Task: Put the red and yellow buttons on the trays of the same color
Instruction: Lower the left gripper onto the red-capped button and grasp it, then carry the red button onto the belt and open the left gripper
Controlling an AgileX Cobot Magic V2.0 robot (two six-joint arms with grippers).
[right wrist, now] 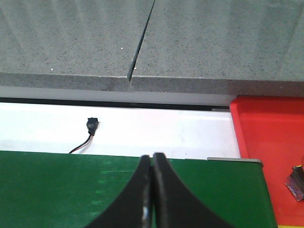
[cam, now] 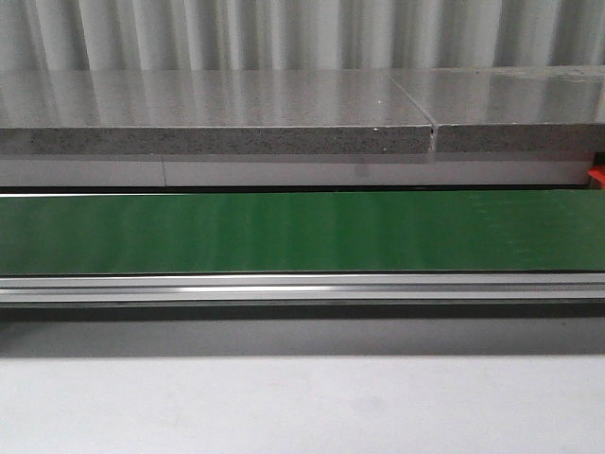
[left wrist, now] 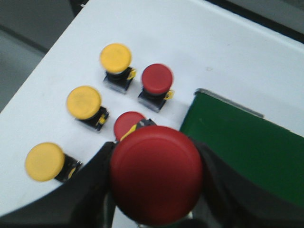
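Observation:
In the left wrist view my left gripper (left wrist: pixel 156 180) is shut on a red button (left wrist: pixel 156 173), held above the white table beside the end of the green belt (left wrist: pixel 247 152). Below it on the table stand three yellow buttons (left wrist: pixel 116 57) (left wrist: pixel 83 101) (left wrist: pixel 44 161) and two more red buttons (left wrist: pixel 157 78) (left wrist: pixel 128 124), the nearer one partly hidden by the held button. My right gripper (right wrist: pixel 153 159) is shut with nothing in it, over the green belt (right wrist: pixel 71 190). A red tray (right wrist: pixel 270 142) lies just past the belt's end. Only an edge of the yellow tray shows.
The front view shows only the green belt (cam: pixel 302 232), its metal rail (cam: pixel 302 288) and a grey stone ledge (cam: pixel 217 123) behind, with a sliver of red (cam: pixel 596 177) at the far right. A small black connector with a wire (right wrist: pixel 91 124) lies on the white strip. A small dark object (right wrist: pixel 297 183) lies in the red tray.

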